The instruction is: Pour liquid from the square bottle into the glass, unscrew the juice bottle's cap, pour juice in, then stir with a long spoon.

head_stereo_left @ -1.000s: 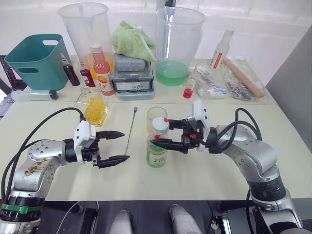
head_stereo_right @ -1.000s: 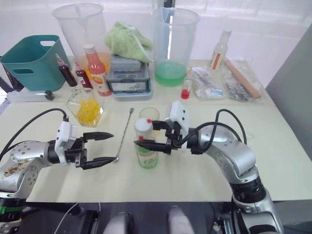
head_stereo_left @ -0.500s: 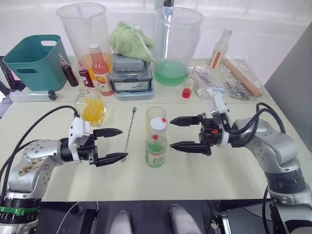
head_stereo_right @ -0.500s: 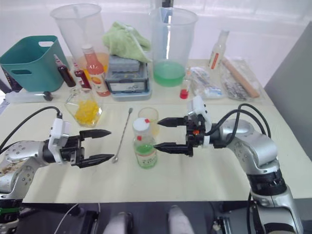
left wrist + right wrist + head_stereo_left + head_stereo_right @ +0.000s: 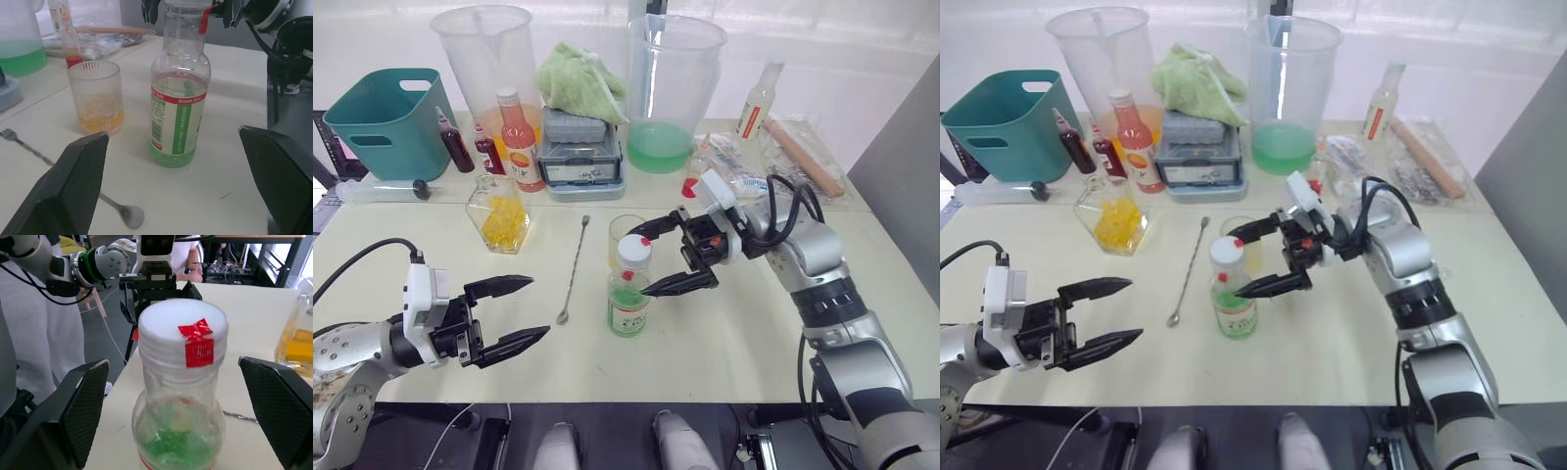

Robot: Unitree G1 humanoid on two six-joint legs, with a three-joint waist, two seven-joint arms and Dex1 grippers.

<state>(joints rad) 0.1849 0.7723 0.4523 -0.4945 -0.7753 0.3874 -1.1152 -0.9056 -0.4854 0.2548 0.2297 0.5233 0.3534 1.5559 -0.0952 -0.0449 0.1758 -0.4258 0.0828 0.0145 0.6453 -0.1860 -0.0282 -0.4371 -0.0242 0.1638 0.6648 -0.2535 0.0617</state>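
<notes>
At table centre the juice bottle (image 5: 627, 304) is stood upright w/ its white cap (image 5: 633, 251) screwed on, the glass (image 5: 626, 235) just behind it holding a little yellow-orange liquid. The right gripper (image 5: 658, 257) is held w/ fingers spread wide, one behind and one in front at cap level, just beside the cap, not touching. The left gripper (image 5: 516, 313) is held low nr the front edge, fingers apart and empty; the long spoon (image 5: 573, 270) is laid flat between the bottle and the square bottle (image 5: 499, 213).
</notes>
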